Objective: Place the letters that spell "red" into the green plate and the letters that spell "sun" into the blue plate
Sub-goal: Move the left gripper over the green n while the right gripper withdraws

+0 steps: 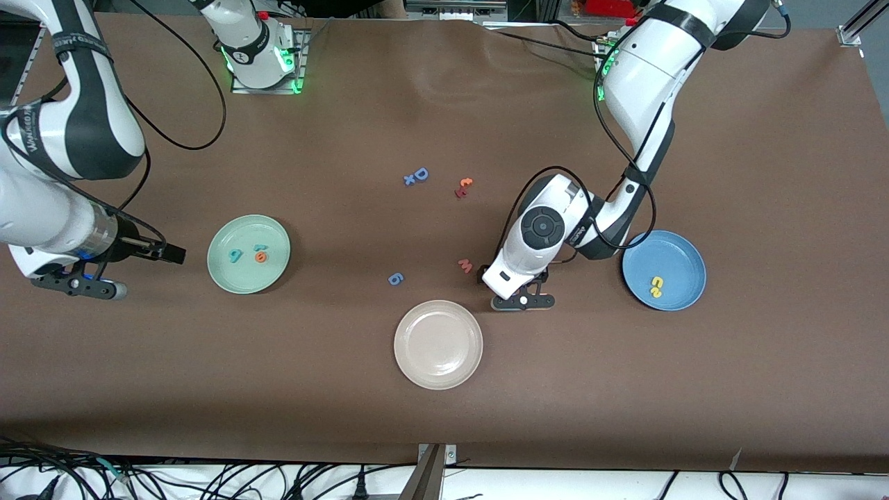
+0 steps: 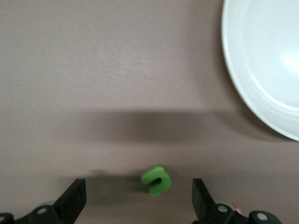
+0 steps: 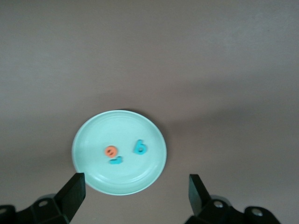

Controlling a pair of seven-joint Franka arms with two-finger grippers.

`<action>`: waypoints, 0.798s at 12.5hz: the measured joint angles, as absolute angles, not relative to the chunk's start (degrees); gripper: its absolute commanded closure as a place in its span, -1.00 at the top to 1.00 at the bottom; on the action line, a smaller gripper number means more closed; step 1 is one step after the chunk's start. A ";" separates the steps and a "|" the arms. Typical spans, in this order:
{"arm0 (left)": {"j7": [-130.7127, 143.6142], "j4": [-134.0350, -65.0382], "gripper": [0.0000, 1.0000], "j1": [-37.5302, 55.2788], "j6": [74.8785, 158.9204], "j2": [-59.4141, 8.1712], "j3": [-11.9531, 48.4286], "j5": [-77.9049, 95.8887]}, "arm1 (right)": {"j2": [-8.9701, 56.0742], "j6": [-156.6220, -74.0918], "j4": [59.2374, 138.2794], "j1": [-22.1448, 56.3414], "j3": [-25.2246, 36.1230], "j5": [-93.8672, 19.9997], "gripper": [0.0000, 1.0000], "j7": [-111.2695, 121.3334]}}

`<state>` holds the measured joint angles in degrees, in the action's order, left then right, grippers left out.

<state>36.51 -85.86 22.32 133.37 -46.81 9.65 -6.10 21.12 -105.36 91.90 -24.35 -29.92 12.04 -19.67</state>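
The green plate (image 1: 248,275) (image 3: 140,177) holds the teal d (image 1: 235,256) (image 3: 140,147), the orange e (image 1: 260,257) (image 3: 111,151) and the teal r (image 1: 260,246) (image 3: 116,161). Two yellow letters (image 1: 656,285) lie together in the blue plate (image 1: 677,253). The green n (image 2: 156,179) lies on the cloth between the fingers of my open left gripper (image 1: 522,300) (image 2: 138,189), which is low over it; the front view hides this letter under the hand. My right gripper (image 1: 167,253) (image 3: 135,184) draws away, open and empty, from the green plate, toward the right arm's end.
A cream-white plate (image 1: 438,344) (image 2: 252,70) sits close to the left hand, nearer the front camera. Loose letters on the brown cloth: pink m (image 1: 465,265), blue 6 (image 1: 395,278), blue D (image 1: 417,176), a red and orange pair (image 1: 463,187).
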 measured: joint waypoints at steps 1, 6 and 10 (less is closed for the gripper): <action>36.51 -85.37 1.00 22.45 133.38 -47.21 9.16 -6.10 | 20.24 -105.52 91.40 -24.66 -29.82 10.80 0.97 -19.67; 37.72 -84.05 1.00 23.90 133.38 -48.32 8.36 -6.10 | 17.89 -105.53 87.53 -24.31 -28.67 9.47 0.97 -19.28; 38.85 -83.96 0.95 25.44 133.38 -49.24 7.53 -6.10 | 16.96 -105.64 85.19 -8.15 -8.31 1.54 0.97 -14.63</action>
<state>38.85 -83.96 25.44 133.38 -49.24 7.53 -6.10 16.96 -105.64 85.19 -8.15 -8.31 1.54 -14.63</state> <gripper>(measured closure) 0.000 0.013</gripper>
